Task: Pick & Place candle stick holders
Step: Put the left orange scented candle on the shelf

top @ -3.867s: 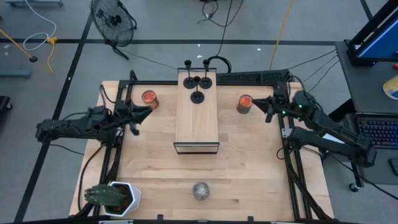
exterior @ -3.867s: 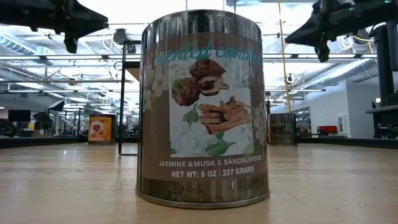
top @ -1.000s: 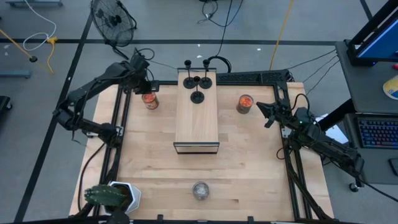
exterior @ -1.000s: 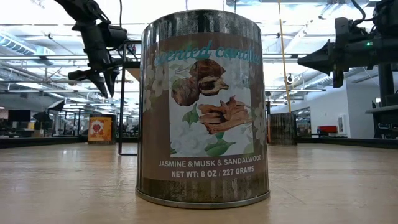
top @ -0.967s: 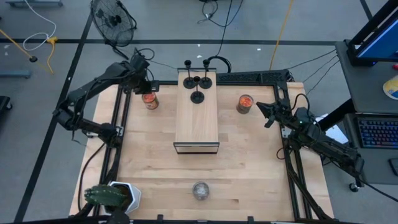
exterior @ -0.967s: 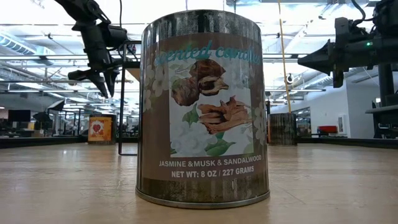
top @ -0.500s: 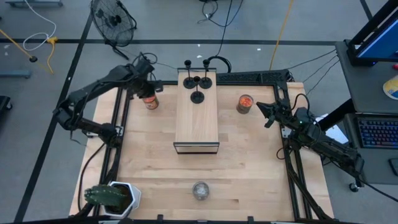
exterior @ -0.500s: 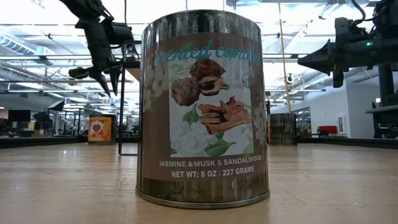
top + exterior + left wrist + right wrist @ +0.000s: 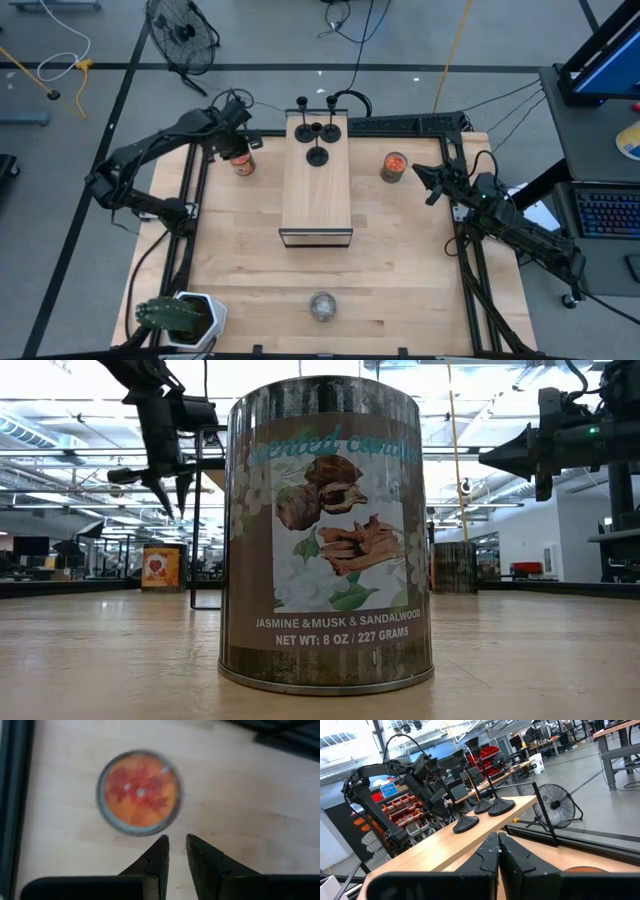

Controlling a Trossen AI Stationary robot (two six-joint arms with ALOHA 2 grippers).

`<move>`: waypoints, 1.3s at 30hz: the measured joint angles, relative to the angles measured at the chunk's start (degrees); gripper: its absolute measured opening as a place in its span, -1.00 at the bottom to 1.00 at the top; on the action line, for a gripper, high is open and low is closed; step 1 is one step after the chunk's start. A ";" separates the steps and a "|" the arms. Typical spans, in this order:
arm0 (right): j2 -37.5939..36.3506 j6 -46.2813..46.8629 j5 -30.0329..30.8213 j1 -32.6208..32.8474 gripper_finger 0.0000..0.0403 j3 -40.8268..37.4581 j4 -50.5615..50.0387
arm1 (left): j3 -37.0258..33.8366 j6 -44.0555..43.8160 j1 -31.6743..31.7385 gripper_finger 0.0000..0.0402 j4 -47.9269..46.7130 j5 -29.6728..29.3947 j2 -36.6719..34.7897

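Three matte-black candle stick holders [image 9: 317, 130] stand upright on their disc bases at the far end of a long wooden box [image 9: 317, 190]. They also show in the right wrist view [image 9: 482, 809]. My left gripper [image 9: 238, 152] hangs above the left tin with the orange-red top [image 9: 138, 792], pointing down, its fingers a little apart and empty [image 9: 176, 842]. My right gripper [image 9: 420, 180] is shut and empty at the table's right side, pointing toward the box [image 9: 498, 840].
A second orange-red-topped tin [image 9: 393, 166] stands right of the box. A silver scented-candle tin [image 9: 322, 305] stands near the front edge and fills the low view [image 9: 325, 530]. A potted plant [image 9: 180, 318] sits at the front left corner. A fan [image 9: 182, 35] stands beyond the table.
My left gripper has moved down and toward the table's far side, coming over the left tin, now pointing down. My right arm has come down a little.
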 joint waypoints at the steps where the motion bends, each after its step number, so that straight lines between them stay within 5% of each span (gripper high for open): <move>1: 0.00 0.24 -0.02 0.02 -1.00 0.00 0.08 | -0.70 -1.09 -0.18 -0.64 -0.15 0.21 0.00; 8: 0.00 0.37 -0.01 0.01 -1.00 0.04 0.23 | -3.67 -2.34 -0.30 -0.64 0.86 1.54 0.00; 18: 0.00 0.39 0.00 0.02 -1.00 0.04 0.23 | -3.69 9.78 -1.49 -0.61 8.68 1.43 0.00; 30: 0.00 0.42 -0.01 0.00 -1.00 0.04 0.23 | -3.69 15.40 -3.30 -0.01 10.09 -6.48 0.10; 39: 0.02 0.44 -0.01 0.00 -1.00 0.04 0.38 | -3.71 18.03 -3.95 0.05 10.62 -6.69 7.02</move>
